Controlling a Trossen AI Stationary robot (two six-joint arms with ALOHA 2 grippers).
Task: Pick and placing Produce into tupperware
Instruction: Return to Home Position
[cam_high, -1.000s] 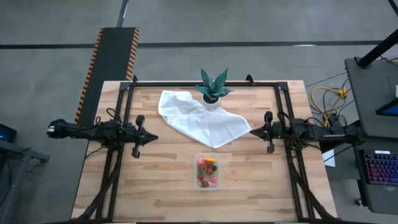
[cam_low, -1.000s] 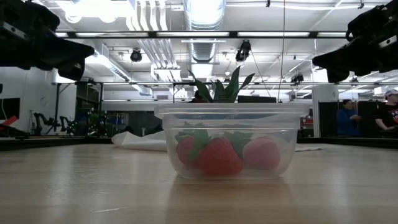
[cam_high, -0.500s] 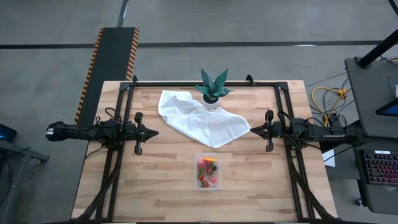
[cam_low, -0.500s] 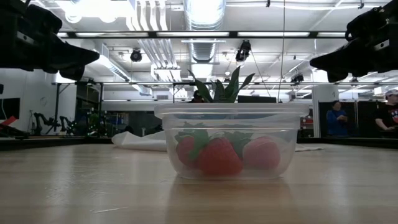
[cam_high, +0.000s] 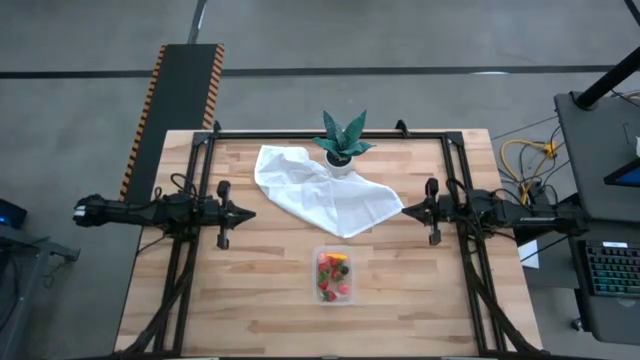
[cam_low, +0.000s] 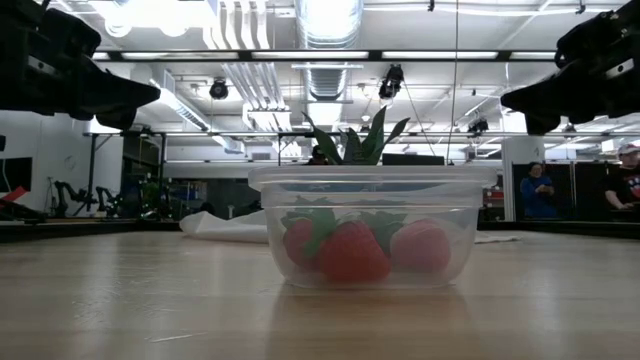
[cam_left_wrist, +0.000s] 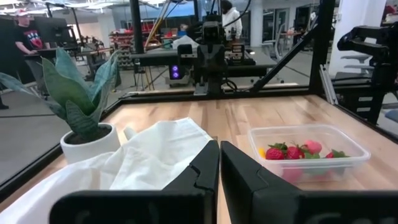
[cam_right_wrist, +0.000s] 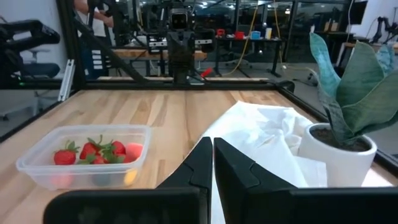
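The clear tupperware (cam_high: 333, 275) stands near the table's front middle. The produce (cam_high: 332, 271) lies inside it: red strawberry-like pieces (cam_low: 352, 250), a pink one and an orange-yellow sliver. The left wrist view shows the container (cam_left_wrist: 308, 152), and so does the right wrist view (cam_right_wrist: 87, 155). My left gripper (cam_high: 250, 212) hovers shut at the table's left side, pointing level toward the middle, well above the wood (cam_left_wrist: 219, 146). My right gripper (cam_high: 405, 211) mirrors it at the right side, shut and level (cam_right_wrist: 212, 143). Neither has anything between its fingers.
A white cloth (cam_high: 320, 195) lies crumpled between the two grippers, toward the far side. A green spiky plant in a white pot (cam_high: 343, 148) stands on the cloth's far edge. Black frame rails (cam_high: 330, 133) run along the table's far, left and right sides. People stand in the room behind (cam_low: 545, 190).
My left gripper has rolled slightly about the line it points along while keeping its place. The tupperware and produce have stayed where they were.
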